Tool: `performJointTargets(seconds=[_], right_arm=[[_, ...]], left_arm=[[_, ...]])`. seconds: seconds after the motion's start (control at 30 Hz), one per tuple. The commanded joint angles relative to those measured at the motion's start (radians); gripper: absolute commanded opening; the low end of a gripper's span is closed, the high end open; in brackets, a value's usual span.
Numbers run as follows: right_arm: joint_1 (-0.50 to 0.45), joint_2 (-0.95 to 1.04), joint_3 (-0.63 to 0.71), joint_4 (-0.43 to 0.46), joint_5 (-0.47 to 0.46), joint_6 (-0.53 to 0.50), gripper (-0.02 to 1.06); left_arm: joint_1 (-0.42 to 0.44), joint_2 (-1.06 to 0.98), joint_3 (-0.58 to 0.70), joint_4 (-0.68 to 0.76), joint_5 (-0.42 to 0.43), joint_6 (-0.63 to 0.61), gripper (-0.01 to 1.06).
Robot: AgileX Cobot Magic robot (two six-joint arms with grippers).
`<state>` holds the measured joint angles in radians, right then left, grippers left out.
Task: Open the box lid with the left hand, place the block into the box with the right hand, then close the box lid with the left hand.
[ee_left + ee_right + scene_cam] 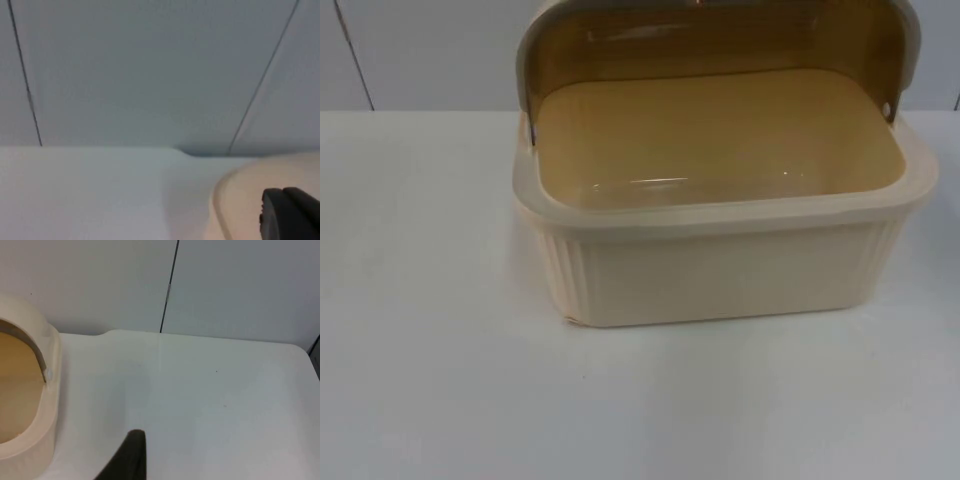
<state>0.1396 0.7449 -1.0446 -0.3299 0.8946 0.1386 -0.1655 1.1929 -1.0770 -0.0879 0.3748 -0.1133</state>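
Note:
A cream ribbed box (720, 270) stands in the middle of the table in the top view. Its cream lid (720, 45) is swung up and back, so the box is open. The smooth yellowish floor (720, 140) inside is in plain sight. My left gripper (287, 215) is held high above the table, clear of the box (235, 200), facing the grey wall. My right gripper (127, 460) is over the bare white table, off to the side of the box's end (30, 390) where a lid hinge pin (48, 373) sits.
The grey partition wall (420, 50) rises directly behind the box. White table top (440, 380) stretches in front of the box and to its left. More open table (225, 400) lies beside the box's right end, up to the table's far edge.

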Motion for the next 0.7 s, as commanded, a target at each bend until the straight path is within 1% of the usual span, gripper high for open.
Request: performJointTargets(seconds=[0.0, 0.03, 0.07, 0.17, 0.2, 0.3, 0.37, 0.4, 0.43, 0.5, 0.57, 0.67], right_arm=[[0.001, -0.005, -0.007, 0.001, -0.006, 0.007, 1.05], [0.001, -0.005, -0.007, 0.001, -0.009, 0.007, 1.05], [0.001, -0.005, -0.007, 0.001, -0.009, 0.007, 1.05], [0.001, -0.005, -0.007, 0.001, -0.009, 0.007, 1.05], [0.001, -0.005, -0.007, 0.007, -0.011, 0.007, 1.05], [0.001, -0.005, -0.007, 0.021, -0.004, 0.007, 1.05], [0.001, -0.005, -0.007, 0.028, -0.002, 0.007, 1.05], [0.001, -0.005, -0.007, 0.028, -0.002, 0.007, 1.05], [0.001, -0.005, -0.007, 0.028, -0.002, 0.007, 1.05], [0.001, -0.005, -0.007, 0.028, -0.002, 0.007, 1.05], [0.001, -0.005, -0.007, 0.028, -0.002, 0.007, 1.05], [0.001, -0.005, -0.007, 0.026, -0.002, 0.007, 1.05]], left_arm=[[0.042, 0.006, 0.006, -0.313, 0.072, 0.316, 0.0], [0.066, 0.017, 0.006, -0.429, 0.1, 0.457, 0.0], [0.081, 0.017, 0.006, -0.506, 0.098, 0.505, 0.0], [0.087, 0.01, 0.006, -0.469, 0.006, 0.467, 0.0], [0.087, 0.01, 0.006, -0.442, -0.008, 0.46, 0.0], [0.087, 0.002, 0.006, -0.47, -0.021, 0.455, 0.0], [0.087, -0.008, 0.006, -0.446, -0.015, 0.455, 0.0], [0.087, -0.011, 0.006, -0.416, -0.035, 0.455, 0.0], [0.087, -0.011, 0.006, -0.416, -0.035, 0.455, 0.0], [0.087, -0.011, 0.006, -0.357, -0.085, 0.455, 0.0], [0.087, -0.011, 0.006, -0.348, -0.126, 0.455, 0.0], [0.087, -0.007, 0.006, -0.348, -0.133, 0.45, 0.0]])
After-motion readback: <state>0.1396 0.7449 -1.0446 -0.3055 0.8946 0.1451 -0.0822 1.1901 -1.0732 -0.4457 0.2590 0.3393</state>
